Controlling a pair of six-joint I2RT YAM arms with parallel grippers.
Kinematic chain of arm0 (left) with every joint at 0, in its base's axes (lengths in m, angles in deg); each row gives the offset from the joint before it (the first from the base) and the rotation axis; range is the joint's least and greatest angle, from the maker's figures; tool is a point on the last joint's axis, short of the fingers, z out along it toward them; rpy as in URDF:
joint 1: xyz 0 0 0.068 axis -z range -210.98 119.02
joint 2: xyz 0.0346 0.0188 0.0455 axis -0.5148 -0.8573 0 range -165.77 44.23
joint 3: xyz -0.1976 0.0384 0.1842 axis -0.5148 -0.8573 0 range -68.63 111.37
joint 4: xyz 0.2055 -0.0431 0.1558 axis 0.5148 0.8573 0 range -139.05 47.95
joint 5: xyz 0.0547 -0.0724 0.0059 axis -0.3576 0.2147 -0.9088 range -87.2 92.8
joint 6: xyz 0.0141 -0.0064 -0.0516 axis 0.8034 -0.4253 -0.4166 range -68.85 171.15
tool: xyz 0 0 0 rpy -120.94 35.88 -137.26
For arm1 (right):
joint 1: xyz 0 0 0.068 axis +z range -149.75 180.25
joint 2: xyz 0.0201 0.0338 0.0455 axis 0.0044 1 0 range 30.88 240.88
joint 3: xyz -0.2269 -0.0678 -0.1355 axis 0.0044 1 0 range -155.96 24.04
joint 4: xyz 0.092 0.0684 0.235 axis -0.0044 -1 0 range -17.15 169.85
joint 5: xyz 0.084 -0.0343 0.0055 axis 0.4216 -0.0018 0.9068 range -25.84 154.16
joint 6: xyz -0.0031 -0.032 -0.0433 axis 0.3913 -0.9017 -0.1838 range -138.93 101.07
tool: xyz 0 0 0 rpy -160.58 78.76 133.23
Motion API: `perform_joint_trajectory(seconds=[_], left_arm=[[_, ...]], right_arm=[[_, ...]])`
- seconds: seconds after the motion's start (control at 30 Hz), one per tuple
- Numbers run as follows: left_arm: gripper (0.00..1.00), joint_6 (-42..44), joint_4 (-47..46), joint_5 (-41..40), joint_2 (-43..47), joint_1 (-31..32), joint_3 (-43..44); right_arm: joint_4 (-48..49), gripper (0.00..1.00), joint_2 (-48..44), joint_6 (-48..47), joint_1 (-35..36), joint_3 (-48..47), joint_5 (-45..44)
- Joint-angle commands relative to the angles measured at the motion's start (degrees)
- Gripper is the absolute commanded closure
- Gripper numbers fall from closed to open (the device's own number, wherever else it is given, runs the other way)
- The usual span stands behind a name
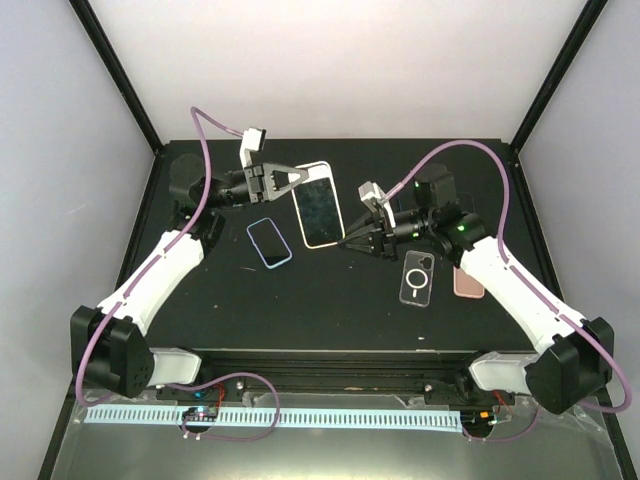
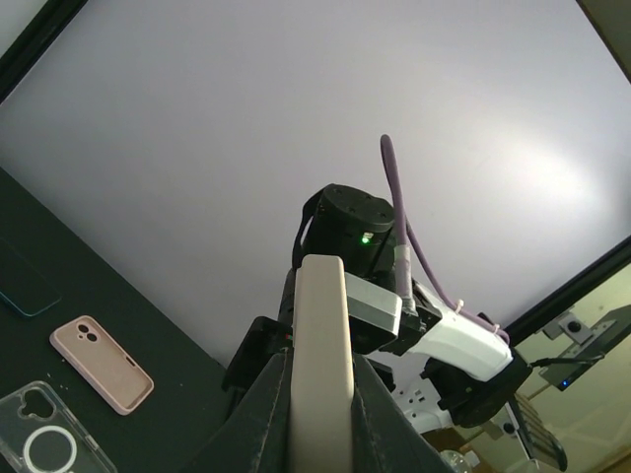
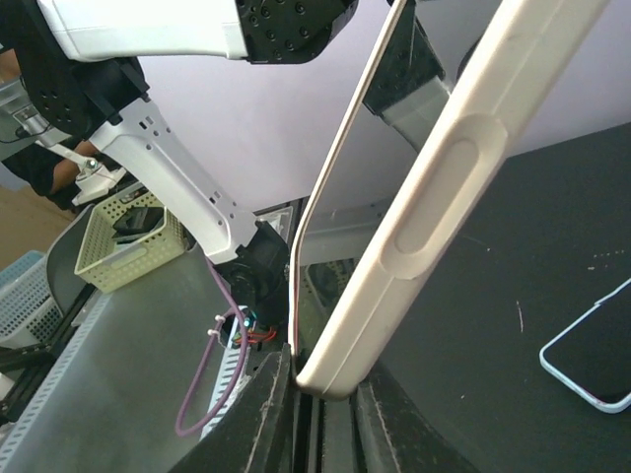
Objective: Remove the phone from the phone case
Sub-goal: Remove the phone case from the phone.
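The phone (image 1: pixel 321 205), dark screen up, sits in a cream phone case (image 1: pixel 304 213) held in the air above the black table between both arms. My left gripper (image 1: pixel 298 178) is shut on the case's far left edge; in the left wrist view the cream edge (image 2: pixel 323 335) fills the gap between the fingers (image 2: pixel 261 414). My right gripper (image 1: pixel 349 243) is closed around the near right corner. In the right wrist view that corner (image 3: pixel 340 370) sits between the two fingers (image 3: pixel 258 419), with the side button slot (image 3: pixel 444 187) above. The screen (image 3: pixel 330 236) reflects the room.
On the table lie a blue-edged phone (image 1: pixel 269 242), a clear case with a ring (image 1: pixel 417 279) and a pink case (image 1: pixel 468 284). The pink case (image 2: pixel 102 364) and clear case (image 2: pixel 44 443) also show in the left wrist view. A green basket (image 3: pixel 123 241) stands off the table.
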Motion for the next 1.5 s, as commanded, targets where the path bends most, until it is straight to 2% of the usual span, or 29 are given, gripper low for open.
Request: perform_joint_trajectory(seconds=[0.0, 0.33, 0.53, 0.97, 1.27, 1.47], left_arm=[[0.98, -7.50, -7.11, 1.16, 0.88, 1.08, 0.41], [0.99, -13.51, -13.22, 2.41, -0.19, 2.09, 0.26], [0.98, -15.02, -14.97, 2.53, -0.37, 2.65, 0.49], [0.98, -17.29, -16.94, 2.30, -0.44, 3.38, 0.67], [0.98, -18.83, -18.06, 2.18, -0.14, 3.45, -0.29], [0.99, -19.86, -19.03, 1.89, -0.12, 3.46, -0.41]], right_arm=[[-1.80, 0.85, 2.62, -5.50, 0.16, -1.86, -4.88], [-1.97, 0.89, 3.94, -10.61, -0.25, -2.92, -9.16], [1.36, 0.91, 5.80, -6.86, -4.02, -2.82, -4.55], [2.97, 0.98, 7.35, -7.81, -5.27, -1.32, -4.39], [9.34, 0.99, 8.08, -4.73, -7.32, 0.11, -4.28], [19.74, 0.99, 6.87, -0.22, -9.69, 5.61, -5.21]])
